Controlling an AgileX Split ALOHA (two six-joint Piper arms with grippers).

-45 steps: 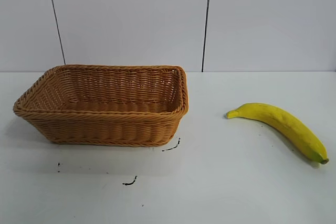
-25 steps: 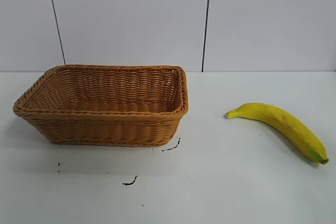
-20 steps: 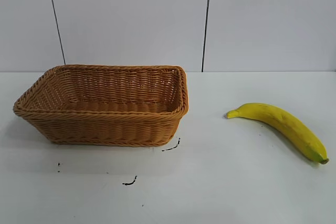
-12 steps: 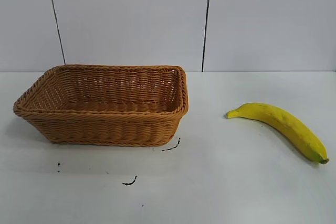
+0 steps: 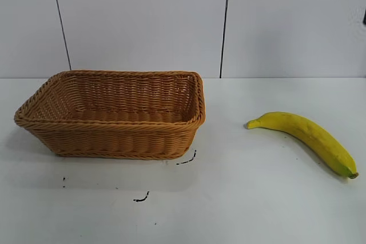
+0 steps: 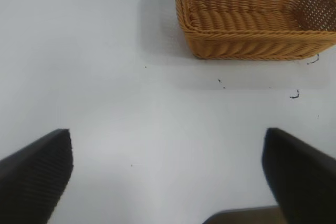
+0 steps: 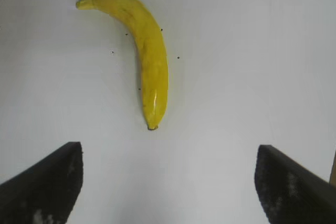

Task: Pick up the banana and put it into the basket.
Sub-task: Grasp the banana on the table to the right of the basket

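The yellow banana lies flat on the white table at the right, its stem end pointing toward the basket. The tan wicker basket stands at the left with nothing showing inside it. My right gripper hovers above the table, open, its two dark fingers wide apart. The banana lies beyond them with its dark tip nearest, untouched. My left gripper is also open over bare table, with the basket some way ahead of it.
A few small black marks dot the table in front of the basket. A white panelled wall with dark seams closes off the back. White table surface lies between basket and banana.
A small dark sliver has appeared at the upper right edge of the exterior view. Banana and basket have not moved.
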